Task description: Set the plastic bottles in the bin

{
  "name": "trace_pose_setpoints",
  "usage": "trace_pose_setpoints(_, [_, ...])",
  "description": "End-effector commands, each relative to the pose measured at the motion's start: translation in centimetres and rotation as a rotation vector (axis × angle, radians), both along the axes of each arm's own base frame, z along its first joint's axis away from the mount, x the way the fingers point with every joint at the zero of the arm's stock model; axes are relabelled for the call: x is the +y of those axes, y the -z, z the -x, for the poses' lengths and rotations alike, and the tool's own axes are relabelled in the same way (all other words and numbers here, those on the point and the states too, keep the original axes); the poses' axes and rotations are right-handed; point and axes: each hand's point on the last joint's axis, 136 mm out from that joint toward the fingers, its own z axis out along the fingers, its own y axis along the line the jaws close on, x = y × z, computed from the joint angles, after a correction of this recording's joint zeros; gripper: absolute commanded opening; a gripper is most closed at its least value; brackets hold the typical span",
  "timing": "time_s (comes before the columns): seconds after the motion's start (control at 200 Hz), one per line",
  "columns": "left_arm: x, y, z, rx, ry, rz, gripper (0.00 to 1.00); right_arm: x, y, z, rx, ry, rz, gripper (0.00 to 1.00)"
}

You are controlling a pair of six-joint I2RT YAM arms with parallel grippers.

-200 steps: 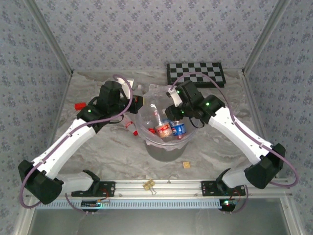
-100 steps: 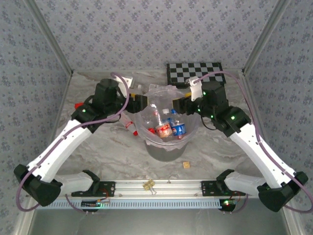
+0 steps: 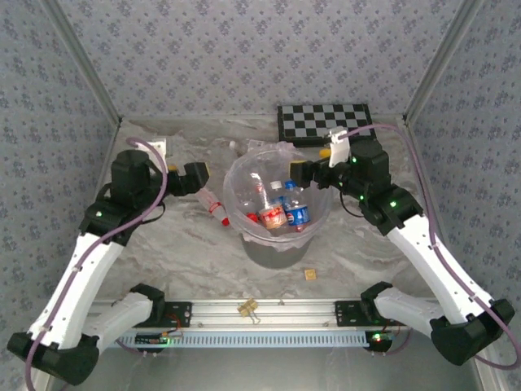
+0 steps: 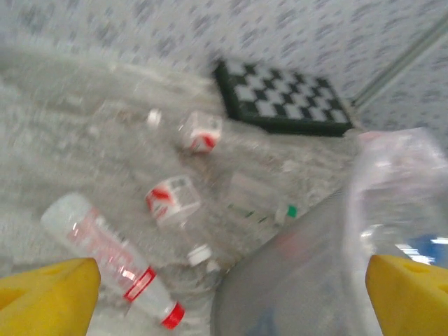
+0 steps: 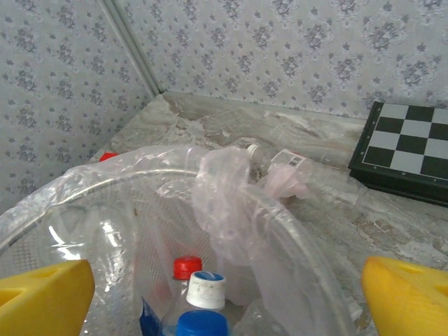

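Observation:
The round grey bin (image 3: 252, 236), lined with a clear pinkish bag, stands mid-table and holds several plastic bottles (image 3: 285, 213). Their red (image 5: 187, 267), white (image 5: 207, 287) and blue (image 5: 203, 323) caps show below my right gripper (image 5: 224, 301). It hangs open and empty over the bin's right rim (image 3: 303, 173). My left gripper (image 3: 198, 174) is open and empty too, left of the bin. Under it on the table lie a red-capped bottle (image 4: 105, 262), two crumpled red-labelled ones (image 4: 171, 199) (image 4: 199, 133) and a green-labelled one (image 4: 262, 203), beside the bin wall (image 4: 301, 280).
A black-and-white chequered board (image 3: 326, 124) lies flat at the back right. A small tan block (image 3: 309, 274) and a clip (image 3: 247, 307) lie near the front rail. A small red block (image 5: 108, 156) sits left of the bin. Another bottle (image 5: 294, 162) lies behind the bin.
Both grippers have opened and drawn back from over the bin, the left one leftward, the right one rightward. A white-capped bottle has joined those in the bin.

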Motion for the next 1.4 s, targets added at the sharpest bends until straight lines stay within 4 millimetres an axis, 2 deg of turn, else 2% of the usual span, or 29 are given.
trace_pose_setpoints(0.0, [0.5, 4.7, -1.9, 0.137, -0.098, 0.110, 0.97, -0.7, -0.5, 0.4, -0.012, 0.018, -0.019, 1.00])
trace_pose_setpoints(0.125, [0.0, 9.7, -3.7, 0.264, -0.164, 0.199, 0.97, -2.1, 0.1, 1.0, 0.005, 0.068, 0.003, 1.00])
trace_pose_setpoints(0.24, [-0.7, 13.8, -4.6, 0.386, -0.208, 0.249, 0.97, -3.8, 0.9, 1.8, 0.023, 0.120, 0.025, 1.00])
trace_pose_setpoints(0.405, [-2.1, 18.4, -4.9, 0.457, -0.258, 0.141, 0.99, -5.0, 1.2, 2.6, 0.019, 0.147, 0.001, 1.00])
trace_pose_setpoints(0.545, [-2.3, 21.1, -5.3, 0.507, -0.296, 0.125, 0.99, -5.3, 0.9, 2.7, 0.027, 0.151, -0.002, 1.00])
trace_pose_setpoints(0.695, [-1.8, 22.7, -5.5, 0.511, -0.344, 0.130, 0.83, -5.4, 1.0, 2.5, 0.035, 0.154, 0.005, 1.00])
trace_pose_setpoints(0.825, [-1.7, 24.2, -5.4, 0.532, -0.375, 0.148, 0.81, -5.1, 1.9, 2.5, 0.065, 0.144, -0.007, 1.00])
trace_pose_setpoints(0.935, [-1.9, 24.9, -5.4, 0.544, -0.381, 0.170, 0.78, -5.3, 2.0, 2.6, 0.073, 0.152, -0.002, 1.00])
trace_pose_setpoints(1.045, [-1.4, 25.0, -5.4, 0.541, -0.398, 0.145, 0.65, -5.5, 1.6, 2.4, 0.067, 0.164, -0.004, 1.00])
trace_pose_setpoints(1.109, [-0.3, 24.4, -5.2, 0.524, -0.420, 0.081, 0.58, -5.6, 1.7, 2.3, 0.073, 0.168, -0.005, 1.00])
trace_pose_setpoints(1.209, [1.9, 22.1, -4.6, 0.459, -0.462, -0.018, 0.50, -5.8, 2.5, 2.2, 0.100, 0.184, 0.009, 1.00])
trace_pose_setpoints(1.299, [3.3, 19.0, -4.0, 0.386, -0.469, -0.064, 0.40, -5.7, 3.0, 1.9, 0.131, 0.188, 0.019, 1.00])
trace_pose_setpoints(1.394, [4.4, 15.7, -3.3, 0.304, -0.463, -0.105, 0.38, -5.0, 3.1, 1.3, 0.167, 0.162, 0.019, 1.00])
